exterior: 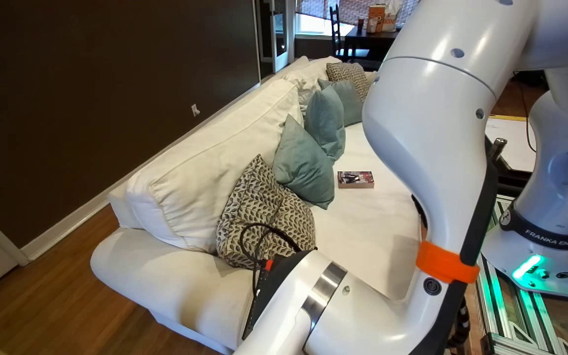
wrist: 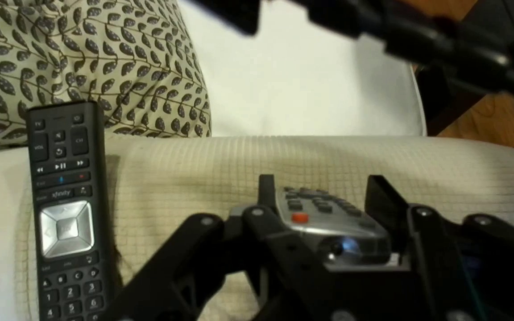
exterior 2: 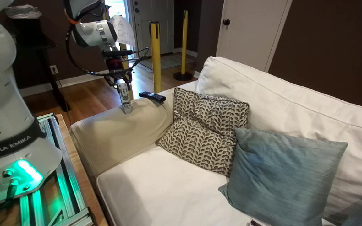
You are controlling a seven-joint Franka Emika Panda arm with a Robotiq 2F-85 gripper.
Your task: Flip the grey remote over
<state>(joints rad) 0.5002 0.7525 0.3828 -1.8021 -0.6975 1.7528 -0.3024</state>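
From the left edge of the frame in an exterior view: the robot's white base (exterior 2: 14, 157), then, left of centre, a pale, padded sofa arm (exterior 2: 115, 131). Over it the grey remote (exterior 2: 125, 98) is held nearly on end, slightly tilted, its button face turned towards the viewer. Its lower end seems to meet the sofa arm, though from here it is hard to tell whether they touch. Just to the right lies a black remote (exterior 2: 152, 96). A leaf-patterned pillow (exterior 2: 203, 131) sits near the centre of the frame and a blue-green pillow (exterior 2: 287, 175) at lower right.

In the wrist view, the black remote lies buttons up at the left. Right of centre, two black fingers (wrist: 266, 194) pinch the grey remote by its sides, its dark, glossy end towards the camera.

The task looks to be nearly finished. The grip is made, and the grey remote stands on end rather than lying on either face. What appears left is to let go.
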